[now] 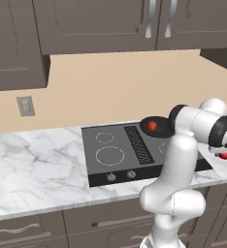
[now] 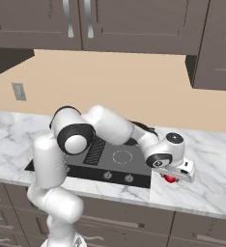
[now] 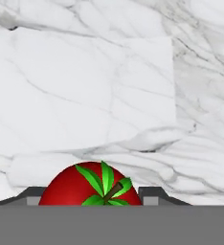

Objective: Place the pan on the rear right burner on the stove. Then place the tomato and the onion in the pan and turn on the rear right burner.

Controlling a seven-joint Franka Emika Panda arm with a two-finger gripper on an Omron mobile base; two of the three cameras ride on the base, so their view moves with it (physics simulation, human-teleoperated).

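The tomato [image 3: 90, 186], bright red with a green stem top, sits on the marble counter just right of the stove [image 1: 93, 145]. My gripper [image 3: 91, 197] is shut on it, one finger against each side. The base views show the hand low over the tomato [image 2: 170, 179] [image 1: 224, 156]. The black pan [image 1: 159, 130] rests on the rear right burner. The onion [image 1: 152, 126], a duller red ball, lies inside the pan. In the right base view my forearm hides most of the pan [image 2: 145, 128].
White marble counter [image 1: 33, 164] runs on both sides of the stove, which has a black centre vent grille [image 1: 138, 144] and knobs [image 1: 111, 177] along its front edge. Dark cabinets hang above, and a wall outlet [image 1: 25, 106] sits at the left.
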